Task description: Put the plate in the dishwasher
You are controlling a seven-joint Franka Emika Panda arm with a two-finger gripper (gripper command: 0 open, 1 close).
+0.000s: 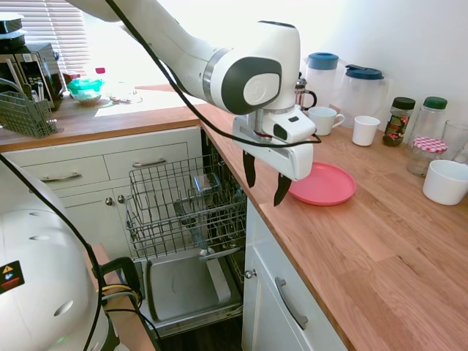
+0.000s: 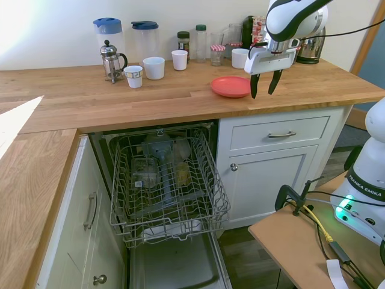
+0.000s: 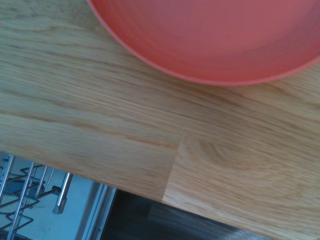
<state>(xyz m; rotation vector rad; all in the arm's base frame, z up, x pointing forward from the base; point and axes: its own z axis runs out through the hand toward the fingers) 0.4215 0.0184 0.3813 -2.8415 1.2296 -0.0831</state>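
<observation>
One gripper is hovering with its jaws apart and empty over the counter edge; the plate is lying flat just beside them at about 3 o'clock, while the dishwasher rack is waiting open at 8 o'clock

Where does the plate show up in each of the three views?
First exterior: plate right of centre on the counter, just behind the gripper.
Second exterior: upper right of centre, near the counter's front edge, left of the gripper.
Wrist: fills the upper part, cut off by the top edge.
Shared landmark: the dishwasher rack, pulled out below the counter.
</observation>
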